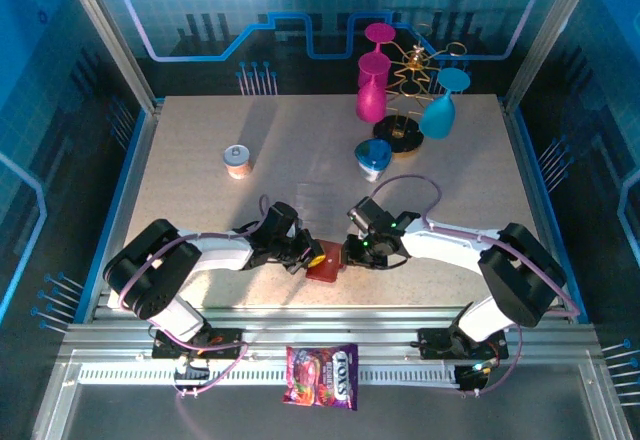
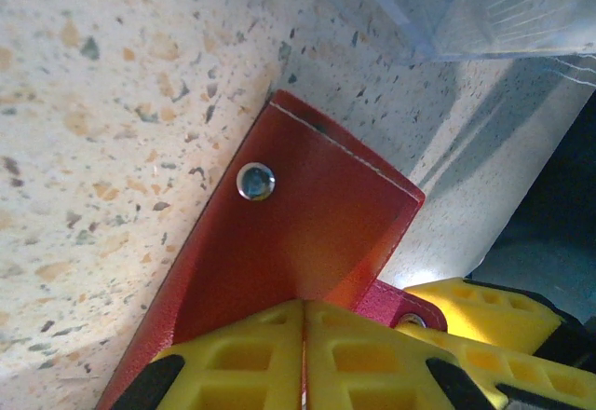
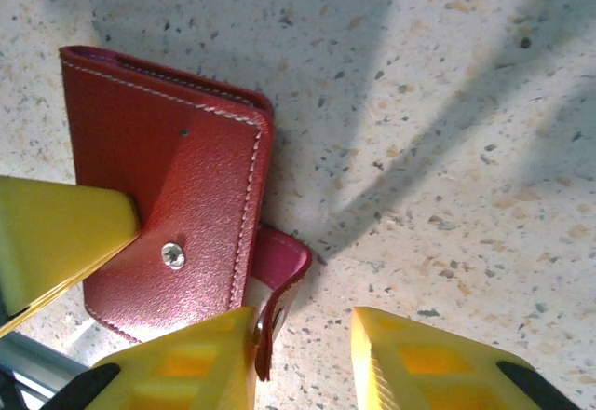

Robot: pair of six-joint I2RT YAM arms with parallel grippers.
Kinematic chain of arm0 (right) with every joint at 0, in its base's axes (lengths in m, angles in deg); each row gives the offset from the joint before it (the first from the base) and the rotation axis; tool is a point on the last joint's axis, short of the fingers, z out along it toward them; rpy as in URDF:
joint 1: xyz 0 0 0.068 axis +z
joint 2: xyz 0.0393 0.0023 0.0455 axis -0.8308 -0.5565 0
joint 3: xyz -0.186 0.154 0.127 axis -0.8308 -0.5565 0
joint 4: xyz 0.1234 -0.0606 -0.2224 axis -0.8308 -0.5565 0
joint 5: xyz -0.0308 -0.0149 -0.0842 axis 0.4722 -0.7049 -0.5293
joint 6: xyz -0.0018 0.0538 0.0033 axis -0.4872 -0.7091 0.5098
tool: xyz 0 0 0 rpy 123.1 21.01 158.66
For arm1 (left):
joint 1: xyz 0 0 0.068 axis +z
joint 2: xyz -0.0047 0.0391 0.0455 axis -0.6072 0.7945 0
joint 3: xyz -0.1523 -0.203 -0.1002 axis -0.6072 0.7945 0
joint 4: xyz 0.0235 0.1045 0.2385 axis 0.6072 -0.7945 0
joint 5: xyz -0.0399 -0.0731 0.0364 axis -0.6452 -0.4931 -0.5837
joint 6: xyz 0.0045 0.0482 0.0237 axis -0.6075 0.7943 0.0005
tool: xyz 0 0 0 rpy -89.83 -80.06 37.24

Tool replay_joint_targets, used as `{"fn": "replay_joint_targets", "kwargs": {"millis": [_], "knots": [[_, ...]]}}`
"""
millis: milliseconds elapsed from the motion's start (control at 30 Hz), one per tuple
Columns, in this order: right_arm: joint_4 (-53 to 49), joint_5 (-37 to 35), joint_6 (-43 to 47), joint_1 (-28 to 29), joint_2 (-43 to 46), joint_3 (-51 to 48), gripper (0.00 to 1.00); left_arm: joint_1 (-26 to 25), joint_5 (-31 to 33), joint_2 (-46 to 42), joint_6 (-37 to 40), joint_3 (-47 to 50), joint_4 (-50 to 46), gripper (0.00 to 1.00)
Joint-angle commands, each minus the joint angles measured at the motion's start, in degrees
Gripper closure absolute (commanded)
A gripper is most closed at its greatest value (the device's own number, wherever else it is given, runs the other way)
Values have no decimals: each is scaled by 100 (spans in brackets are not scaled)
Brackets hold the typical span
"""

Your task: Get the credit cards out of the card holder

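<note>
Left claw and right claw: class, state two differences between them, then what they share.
The left claw is shut and presses on the red card holder; the right claw is open, gripping nothing. The left claw meets the card holder from the left, the right claw from the right. Both have yellow tips and sit at the card holder.

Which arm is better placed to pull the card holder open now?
Right. The right fingers stand open with the unsnapped tab of the card holder between them, while the left fingers are shut and press on its flat face, holding it down.
</note>
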Motion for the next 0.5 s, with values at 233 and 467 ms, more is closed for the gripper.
{"fn": "replay_joint_targets", "kwargs": {"millis": [233,467], "knots": [[188,157,-110,-149,-115,-136,77,-52,9,88,-25,-49,-543,90],[450,301,-167,-163,-301,-116,74,-49,17,69,-26,-48,-549,90]]}}
